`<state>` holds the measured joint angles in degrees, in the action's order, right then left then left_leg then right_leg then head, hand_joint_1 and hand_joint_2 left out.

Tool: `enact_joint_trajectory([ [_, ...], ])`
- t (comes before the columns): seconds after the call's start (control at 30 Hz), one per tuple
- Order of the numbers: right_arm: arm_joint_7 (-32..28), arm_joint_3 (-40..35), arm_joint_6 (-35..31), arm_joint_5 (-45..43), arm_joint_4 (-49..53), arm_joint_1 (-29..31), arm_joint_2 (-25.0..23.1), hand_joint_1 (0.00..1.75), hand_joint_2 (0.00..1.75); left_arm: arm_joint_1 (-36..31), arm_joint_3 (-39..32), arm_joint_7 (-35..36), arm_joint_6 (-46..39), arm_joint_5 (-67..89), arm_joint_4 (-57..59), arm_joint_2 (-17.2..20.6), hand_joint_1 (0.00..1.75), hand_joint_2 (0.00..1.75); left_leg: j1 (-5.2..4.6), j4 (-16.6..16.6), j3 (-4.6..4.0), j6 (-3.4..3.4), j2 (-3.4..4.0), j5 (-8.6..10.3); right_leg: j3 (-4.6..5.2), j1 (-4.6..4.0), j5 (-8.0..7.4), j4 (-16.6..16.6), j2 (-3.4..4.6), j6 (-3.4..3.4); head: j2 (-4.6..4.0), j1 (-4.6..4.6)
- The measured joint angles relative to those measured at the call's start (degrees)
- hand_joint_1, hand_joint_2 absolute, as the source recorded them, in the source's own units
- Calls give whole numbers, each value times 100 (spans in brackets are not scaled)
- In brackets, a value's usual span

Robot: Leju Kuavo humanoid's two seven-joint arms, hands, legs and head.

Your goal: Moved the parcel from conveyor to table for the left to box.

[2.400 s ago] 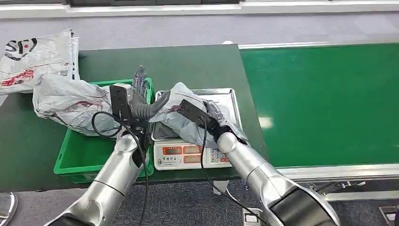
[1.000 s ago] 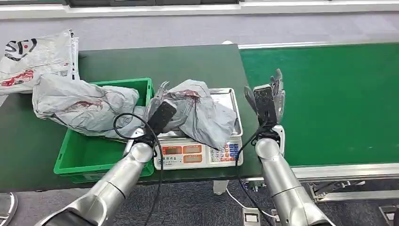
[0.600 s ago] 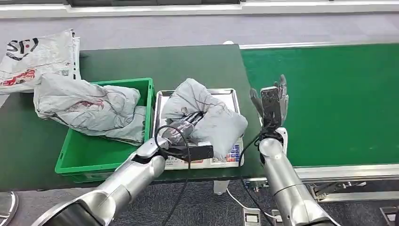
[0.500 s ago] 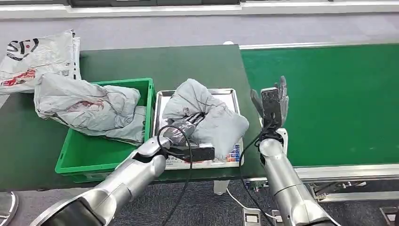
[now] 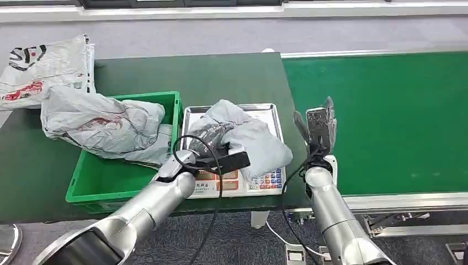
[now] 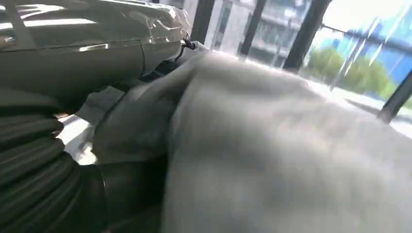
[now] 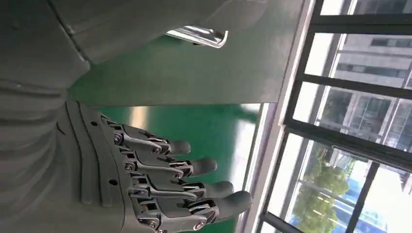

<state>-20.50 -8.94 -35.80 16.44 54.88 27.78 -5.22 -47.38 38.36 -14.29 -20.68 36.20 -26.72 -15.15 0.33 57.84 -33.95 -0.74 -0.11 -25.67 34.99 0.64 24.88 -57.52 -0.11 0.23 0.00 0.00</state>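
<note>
A crumpled grey parcel (image 5: 248, 141) lies on the steel tray (image 5: 267, 109) of a weighing scale (image 5: 265, 179) on the dark green table. My left hand (image 5: 209, 138) reaches in from the near side and grips the parcel's left part, its dark fingers pressed into the plastic. In the left wrist view the parcel (image 6: 291, 145) bulges right against my left hand (image 6: 48, 184). My right hand (image 5: 320, 121) stands upright to the right of the scale, at the table's edge by the conveyor. Its fingers (image 7: 204, 167) are spread and hold nothing.
A green box (image 5: 88, 185) stands left of the scale with another grey parcel (image 5: 105, 124) draped over its left rim. A white printed bag (image 5: 44, 66) lies at the far left. The green conveyor (image 5: 386, 121) runs along the right.
My right hand let go of the parcel on the scale and drew back to the right, open. My left hand swung from the parcel's left side onto its near side and closed on it.
</note>
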Motion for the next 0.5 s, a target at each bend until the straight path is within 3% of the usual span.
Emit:
enact_joint_trajectory([
  [0.5, -59, 0, 2, -127, -94, -33, 33, 0, 175, 25, -447, -2, -354, -129, -987, 90, 175, 175, 0, 0, -21, 1, 0, 0, 20, 0, 0, -1, 0, 0, 0, 0],
])
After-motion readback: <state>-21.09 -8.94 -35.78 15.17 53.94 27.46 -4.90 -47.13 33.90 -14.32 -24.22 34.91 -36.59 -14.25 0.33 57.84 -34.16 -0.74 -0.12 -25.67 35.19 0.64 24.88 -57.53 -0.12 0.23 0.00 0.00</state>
